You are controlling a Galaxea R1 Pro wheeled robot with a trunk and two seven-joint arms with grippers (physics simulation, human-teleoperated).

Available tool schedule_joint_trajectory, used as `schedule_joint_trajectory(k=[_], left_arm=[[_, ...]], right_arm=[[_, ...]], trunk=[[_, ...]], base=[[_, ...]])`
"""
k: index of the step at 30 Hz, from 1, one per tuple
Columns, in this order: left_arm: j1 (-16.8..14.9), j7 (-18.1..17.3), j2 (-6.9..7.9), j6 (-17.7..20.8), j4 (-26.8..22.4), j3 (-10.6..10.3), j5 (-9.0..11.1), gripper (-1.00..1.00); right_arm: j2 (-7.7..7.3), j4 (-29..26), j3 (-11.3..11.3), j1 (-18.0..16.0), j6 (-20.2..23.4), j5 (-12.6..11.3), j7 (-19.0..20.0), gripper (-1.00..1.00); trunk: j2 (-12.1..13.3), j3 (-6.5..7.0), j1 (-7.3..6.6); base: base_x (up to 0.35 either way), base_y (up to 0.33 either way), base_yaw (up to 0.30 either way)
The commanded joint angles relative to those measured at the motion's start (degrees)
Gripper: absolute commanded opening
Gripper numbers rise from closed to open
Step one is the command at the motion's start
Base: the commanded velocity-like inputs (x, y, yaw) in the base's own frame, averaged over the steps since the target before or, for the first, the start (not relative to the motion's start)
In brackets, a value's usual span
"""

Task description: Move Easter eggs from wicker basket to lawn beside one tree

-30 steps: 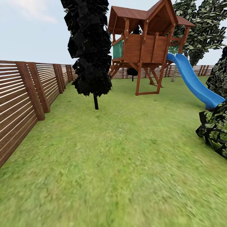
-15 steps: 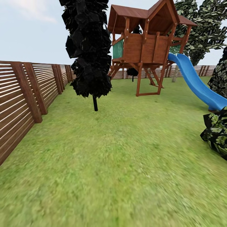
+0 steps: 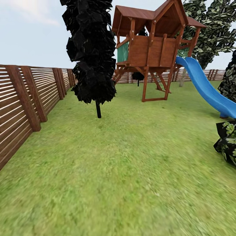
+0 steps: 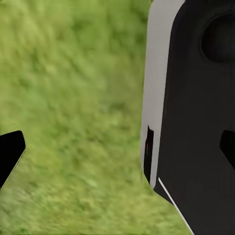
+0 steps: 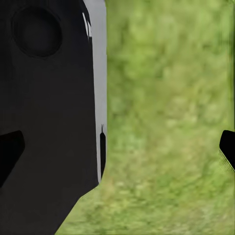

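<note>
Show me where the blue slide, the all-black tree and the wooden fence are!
Blue plastic slide (image 3: pixel 205 88): head view, middle of its chute.
All-black dark tree (image 3: pixel 91 49): head view, its black foliage.
Brown horizontal-slat wooden fence (image 3: pixel 19 98): head view, slats on the near stretch.

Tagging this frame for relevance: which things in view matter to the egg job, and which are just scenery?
Job:
lawn
leafy tree behind the slide, a possible drop spot

Scenery:
black tree
wooden playhouse
blue slide
slat fence
bush
</note>
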Motion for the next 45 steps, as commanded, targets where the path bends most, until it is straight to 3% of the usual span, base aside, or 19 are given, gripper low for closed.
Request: schedule_joint_trajectory(k=[1,17,31,45], left_arm=[[0.0,0.0,0.01,0.1,-0.1,0.0,0.0,1.0],[0.0,0.0,0.01,0.1,-0.1,0.0,0.0,1.0],[0.0,0.0,0.01,0.1,-0.1,0.0,0.0,1.0],[0.0,0.0,0.01,0.1,-0.1,0.0,0.0,1.0]], right_arm=[[0.0,0.1,0.1,-0.1,0.0,0.0,-0.1,1.0],[-0.01,0.1,0.1,-0.1,0.0,0.0,-0.1,1.0],[-0.01,0.1,0.1,-0.1,0.0,0.0,-0.1,1.0],[-0.01,0.1,0.2,-0.1,0.0,0.0,-0.1,1.0]], trunk=[[0.0,0.05,0.03],[0.0,1.05,0.03],[0.0,1.12,0.03],[0.0,1.12,0.03]], base=[[0.334,0.0,0.0],[0.334,0.0,0.0],[0.334,0.0,-0.005],[0.334,0.0,-0.263]])
